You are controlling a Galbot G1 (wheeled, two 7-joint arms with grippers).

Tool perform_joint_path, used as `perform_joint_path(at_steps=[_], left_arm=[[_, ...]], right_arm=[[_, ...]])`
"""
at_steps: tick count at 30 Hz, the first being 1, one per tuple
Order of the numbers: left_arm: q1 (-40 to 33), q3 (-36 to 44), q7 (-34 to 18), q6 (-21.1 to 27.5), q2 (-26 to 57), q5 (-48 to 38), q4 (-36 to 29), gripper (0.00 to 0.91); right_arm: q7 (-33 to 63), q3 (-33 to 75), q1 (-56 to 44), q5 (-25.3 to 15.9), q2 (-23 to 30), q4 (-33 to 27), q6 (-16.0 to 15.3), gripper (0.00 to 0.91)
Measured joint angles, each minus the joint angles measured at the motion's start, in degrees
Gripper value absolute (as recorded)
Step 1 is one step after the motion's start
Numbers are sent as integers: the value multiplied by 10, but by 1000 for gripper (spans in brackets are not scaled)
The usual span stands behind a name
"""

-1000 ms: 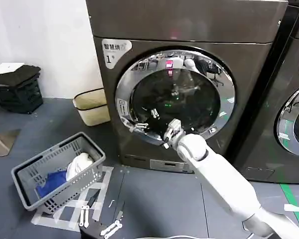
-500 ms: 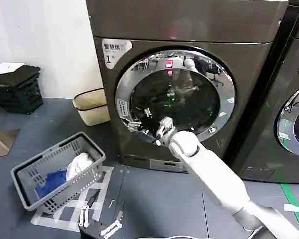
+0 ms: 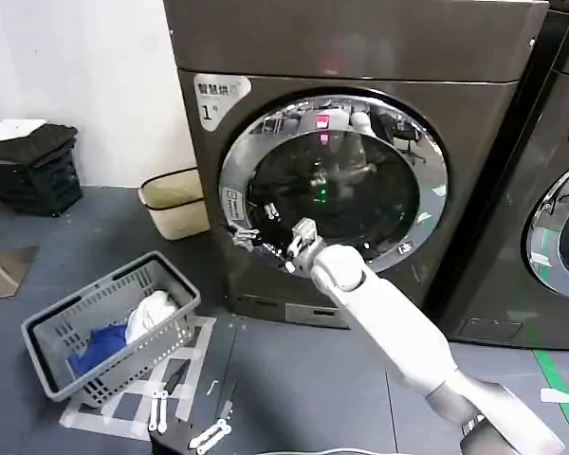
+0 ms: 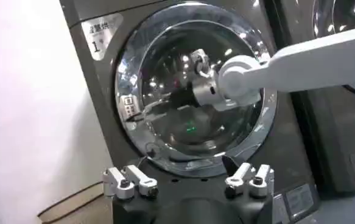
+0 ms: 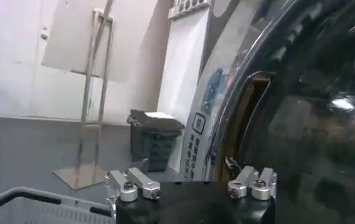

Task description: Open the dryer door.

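One right gripper (image 3: 295, 239) (fingers apart) nears the dryer door (image 3: 412, 142) rim.

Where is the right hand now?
In the head view, the right hand is at the lower-left of the round chrome-rimmed dryer door, against its dark glass.

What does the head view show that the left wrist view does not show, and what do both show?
Head view alone: a grey basket with laundry on the floor left of the machine, a beige bin by the wall, and a black crate farther left.

Left wrist view alone: the left gripper, open, held back from the machine and facing it.

Both: the dryer door with its chrome rim, shut, the white "1" label, and the right gripper at the door's lower left part.
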Motion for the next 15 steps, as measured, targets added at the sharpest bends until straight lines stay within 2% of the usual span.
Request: perform_joint_path(at_steps=[8, 15], left_arm=[[0, 0, 0, 0, 0, 0, 1, 907], [-1, -1, 0, 0, 0, -2, 2, 907]], right_arm=[[-28, -2, 10, 0, 7, -22, 10, 907], [-78, -2, 4, 10, -2, -14, 20, 907]])
